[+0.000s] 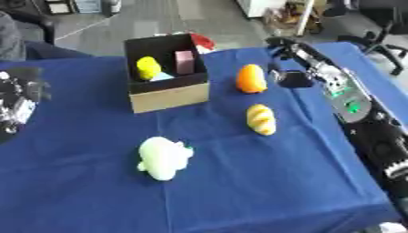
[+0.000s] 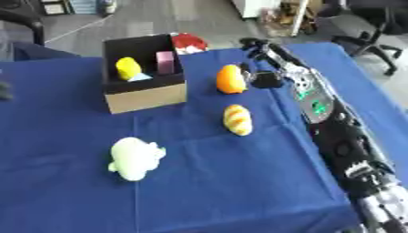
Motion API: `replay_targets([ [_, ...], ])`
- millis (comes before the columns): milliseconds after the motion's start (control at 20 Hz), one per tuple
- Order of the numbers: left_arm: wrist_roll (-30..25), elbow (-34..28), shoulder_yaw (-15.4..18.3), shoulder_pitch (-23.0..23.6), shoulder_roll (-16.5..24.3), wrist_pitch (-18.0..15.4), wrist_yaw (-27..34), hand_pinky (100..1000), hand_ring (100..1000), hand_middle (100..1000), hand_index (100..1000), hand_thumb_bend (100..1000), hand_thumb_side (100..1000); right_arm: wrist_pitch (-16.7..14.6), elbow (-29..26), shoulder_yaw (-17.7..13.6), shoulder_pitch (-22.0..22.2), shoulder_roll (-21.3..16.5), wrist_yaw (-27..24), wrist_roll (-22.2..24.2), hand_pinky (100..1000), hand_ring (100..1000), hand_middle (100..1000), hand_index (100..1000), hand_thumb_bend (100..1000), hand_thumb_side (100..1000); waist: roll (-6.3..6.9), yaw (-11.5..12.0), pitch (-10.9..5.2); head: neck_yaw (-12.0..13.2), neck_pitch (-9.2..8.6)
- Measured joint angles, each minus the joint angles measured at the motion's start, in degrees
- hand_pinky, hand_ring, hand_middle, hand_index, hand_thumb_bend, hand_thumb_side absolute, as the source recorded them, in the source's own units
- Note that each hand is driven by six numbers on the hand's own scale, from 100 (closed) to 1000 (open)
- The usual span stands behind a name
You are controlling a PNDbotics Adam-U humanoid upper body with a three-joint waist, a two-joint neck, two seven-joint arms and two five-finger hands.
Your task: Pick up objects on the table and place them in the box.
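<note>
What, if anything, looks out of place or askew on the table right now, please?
Nothing looks spilled or damaged. The box sits slightly turned on the blue table, and a red thing lies behind it, partly hidden. The right hand is beside the orange piece.

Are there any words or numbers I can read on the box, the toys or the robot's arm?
None can be read.
The box shows plain sides with no print.
The orange toy, the striped yellow toy and the pale green toy carry no writing.
The right arm has small green marks, too blurred to read as letters or signs.
The framed items on the floor at the far edge are too blurred to read.
</note>
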Motion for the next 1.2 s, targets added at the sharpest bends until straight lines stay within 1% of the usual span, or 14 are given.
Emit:
replay_targets([
  [100, -0.1, -0.2, 0.2, 1.1, -2.2, 0.2, 0.1, 748, 608, 601, 795, 180, 560, 1.3, 4.4, -1.8, -1.6, 1.6, 4.2, -1.5, 848, 850, 860, 951, 100, 103, 0.7, 0.6, 0.0, -0.9, 0.0],
  [200, -0.3, -0.2, 0.2, 1.8, -3.9, 0.6, 0.1, 748, 608, 601, 795, 179, 566, 3.4, 7.9, -3.3, -2.7, 2.9, 8.0, -3.8, 862, 862, 869, 953, 100, 174, 1.31, 1.3, -0.01, -1.8, 0.0],
  [400, -0.8, 0.1, -0.1, 2.4, -6.1, 1.1, 0.1, 747, 606, 600, 795, 174, 575, 10.2, 13.0, -6.0, -4.4, 4.7, 14.3, -9.6, 858, 853, 863, 946, 100, 233, 1.48, 2.4, -0.01, -3.3, 0.0],
  [450, -0.9, 0.1, -0.1, 2.5, -6.4, 1.1, 0.1, 748, 607, 600, 795, 174, 576, 12.0, 13.9, -6.4, -4.5, 4.9, 15.3, -11.0, 849, 836, 841, 937, 100, 245, 1.56, 2.7, -0.01, -3.6, 0.0],
  [500, -1.0, 0.1, -0.3, 2.7, -6.7, 1.2, 0.0, 748, 606, 599, 795, 175, 577, 13.4, 14.7, -6.7, -4.6, 5.1, 16.2, -12.0, 834, 805, 793, 903, 100, 188, 1.65, 2.9, -0.01, -3.9, 0.0],
  [550, -1.1, 0.1, -0.4, 2.9, -6.9, 1.2, 0.0, 748, 606, 599, 795, 174, 579, 14.5, 15.4, -6.9, -4.6, 5.2, 16.9, -12.6, 809, 749, 708, 820, 100, 112, 1.75, 3.0, -0.02, -4.1, 0.0],
  [600, -1.2, 0.1, -0.4, 3.0, -7.0, 1.2, -0.1, 747, 606, 599, 795, 173, 577, 15.1, 15.8, -6.9, -4.6, 5.3, 17.4, -13.1, 793, 720, 648, 753, 100, 114, 1.76, 3.0, -0.04, -4.2, 0.0],
  [650, -1.3, 0.1, -0.4, 3.1, -7.2, 1.2, -0.1, 747, 605, 598, 795, 171, 580, 15.5, 15.9, -6.9, -4.6, 5.3, 18.0, -13.4, 767, 658, 536, 634, 100, 111, 1.76, 3.0, -0.07, -4.3, 0.0],
  [700, -1.3, 0.1, -0.4, 3.2, -7.4, 1.2, -0.1, 747, 605, 598, 795, 171, 581, 15.6, 15.9, -6.9, -4.6, 5.3, 18.5, -14.0, 751, 626, 496, 588, 100, 108, 1.76, 3.0, -0.09, -4.3, 0.0],
  [750, -1.3, 0.1, -0.4, 3.3, -7.4, 1.2, -0.1, 747, 605, 597, 794, 170, 582, 15.5, 15.7, -7.0, -4.6, 5.4, 18.9, -14.9, 722, 581, 420, 501, 100, 100, 1.76, 3.0, -0.09, -4.3, 0.0],
  [800, -1.4, 0.1, -0.4, 3.3, -7.4, 1.2, -0.1, 747, 605, 597, 794, 169, 584, 15.3, 15.3, -7.0, -4.6, 5.4, 19.2, -16.2, 697, 551, 377, 458, 100, 100, 1.76, 3.0, -0.09, -4.3, 0.0],
  [900, -1.5, 0.1, -0.5, 3.4, -7.4, 1.3, -0.1, 747, 605, 597, 794, 169, 585, 14.5, 13.5, -7.3, -4.6, 5.5, 19.1, -19.7, 671, 521, 332, 413, 100, 100, 1.76, 3.1, -0.09, -4.3, 0.0],
  [1050, -1.6, 0.1, -0.5, 3.7, -7.9, 1.4, -0.1, 747, 604, 596, 793, 166, 589, 12.7, 10.0, -7.3, -5.4, 5.6, 16.7, -24.6, 667, 511, 325, 408, 100, 118, 1.76, 3.1, -0.09, -4.3, 0.0],
  [1200, -1.7, 0.1, -0.8, 3.8, -7.9, 1.5, -0.1, 747, 604, 596, 793, 165, 590, 10.8, 6.0, -6.6, -7.8, 6.3, 12.0, -26.0, 673, 514, 334, 418, 100, 162, 1.76, 3.5, -0.09, -4.4, 0.0],
])
